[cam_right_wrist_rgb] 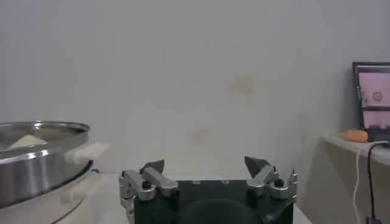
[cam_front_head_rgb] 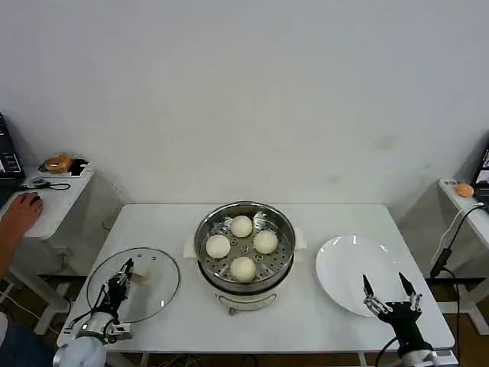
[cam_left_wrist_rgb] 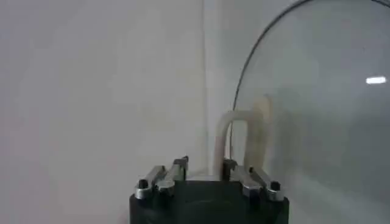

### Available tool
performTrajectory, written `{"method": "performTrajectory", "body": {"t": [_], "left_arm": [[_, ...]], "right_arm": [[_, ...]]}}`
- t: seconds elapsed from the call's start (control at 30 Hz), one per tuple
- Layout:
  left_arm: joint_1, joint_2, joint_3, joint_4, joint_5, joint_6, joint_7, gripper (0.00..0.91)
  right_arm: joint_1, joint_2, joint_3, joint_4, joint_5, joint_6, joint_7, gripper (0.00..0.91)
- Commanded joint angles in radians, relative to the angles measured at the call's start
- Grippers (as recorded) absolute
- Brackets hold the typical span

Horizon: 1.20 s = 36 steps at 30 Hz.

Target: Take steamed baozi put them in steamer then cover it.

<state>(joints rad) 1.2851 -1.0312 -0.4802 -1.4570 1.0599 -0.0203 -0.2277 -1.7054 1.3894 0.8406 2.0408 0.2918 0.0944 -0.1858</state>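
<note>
buns point(cam_front_head_rgb: 242, 246): all four already sit on the perforated tray in the steamer point(cam_front_head_rgb: 244, 269), centre of the table point(cam_front_head_rgb: 336, 218).
lid point(cam_front_head_rgb: 153, 294): flat on the table to the steamer's left, white knob point(cam_left_wrist_rgb: 241, 143) up.
left gripper point(cam_front_head_rgb: 122, 277): over the lid by the knob, fingers set around it; you can't tell if they've clamped yet.
right gripper point(cam_front_head_rgb: 390, 289): fingers spread, empty, idle at the near edge of the plate point(cam_front_head_rgb: 348, 264).
your step: grip the knob squarely, lift straight, keep the lid level, centre it over the rim before lowering.

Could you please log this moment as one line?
baozi: four in steamer | cover: on table | left end effector: at cover | right end effector: open, by plate
</note>
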Motion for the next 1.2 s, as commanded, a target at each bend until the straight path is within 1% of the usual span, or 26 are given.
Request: {"method": "performTrajectory", "body": {"t": [0.03,0.13,0.23,0.33,0.43,0.53,0.7,0.9,1.0,1.2], "left_arm": [[0.033,-0.021,-0.051,-0.070,-0.030,0.001,-0.027,0.000],[0.053,-0.031,-0.070,-0.111,-0.067,0.029,-0.032,0.000],[0.089,-0.040,-0.094,-0.180,-0.099,0.081,-0.032,0.000],[0.131,-0.047,-0.119,-0.287,-0.098,0.180,-0.017,0.000],[0.156,-0.054,-0.141,-0.372,-0.077,0.243,0.020,0.000],[0.166,-0.057,-0.150,-0.445,-0.062,0.282,0.075,0.000],[0.150,-0.056,-0.143,-0.505,-0.033,0.321,0.134,0.000],[0.111,-0.015,-0.088,-0.559,0.001,0.374,0.221,0.000],[0.074,0.012,-0.032,-0.598,0.013,0.416,0.270,0.000],[-0.035,0.034,0.095,-0.623,0.009,0.466,0.344,0.000]], "right_arm": [[-0.001,-0.009,0.000,0.004,-0.002,-0.005,0.001,0.907],[-0.002,-0.020,-0.002,0.008,-0.004,-0.015,-0.003,0.907],[-0.002,-0.030,-0.004,0.012,-0.010,-0.022,-0.007,0.907],[-0.001,-0.035,-0.007,0.010,-0.024,-0.024,-0.013,0.907],[0.000,-0.039,-0.013,0.003,-0.039,-0.021,-0.020,0.907],[0.001,-0.039,-0.020,-0.003,-0.057,-0.019,-0.026,0.907],[0.007,-0.036,-0.030,-0.008,-0.074,-0.018,-0.031,0.907],[0.005,-0.029,-0.046,-0.005,-0.101,-0.016,-0.035,0.907],[-0.004,-0.020,-0.048,0.005,-0.135,-0.011,-0.038,0.907],[-0.032,-0.013,-0.041,0.020,-0.167,0.005,-0.040,0.907]]}}
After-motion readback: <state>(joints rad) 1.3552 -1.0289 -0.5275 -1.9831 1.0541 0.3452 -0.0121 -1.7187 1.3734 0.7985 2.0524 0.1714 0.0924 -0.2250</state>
